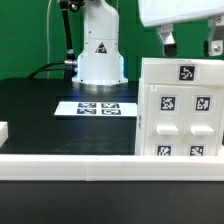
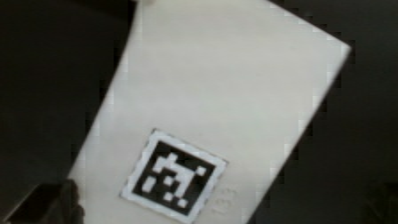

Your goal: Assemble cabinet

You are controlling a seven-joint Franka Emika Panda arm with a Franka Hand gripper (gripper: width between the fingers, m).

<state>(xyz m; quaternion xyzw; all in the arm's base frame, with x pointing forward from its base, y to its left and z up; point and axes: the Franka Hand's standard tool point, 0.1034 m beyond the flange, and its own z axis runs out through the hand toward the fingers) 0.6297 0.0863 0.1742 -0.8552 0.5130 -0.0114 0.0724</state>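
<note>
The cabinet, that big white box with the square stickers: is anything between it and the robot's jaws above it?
Nothing visible. In the exterior view the gripper hangs just above the cabinet, with only a little open air between the fingertips and its top edge. The wrist view shows a white tagged surface with nothing lying across it.

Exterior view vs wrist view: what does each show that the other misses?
Only the exterior view shows the whole scene: the robot base, the marker board flat on the black table, the long white rail along the front edge, the gripper above the cabinet, and the cabinet's tagged panels. Only the wrist view gives a close look at one white face with a single tag; which face it is cannot be told. Both show white tagged plastic against dark surroundings.
</note>
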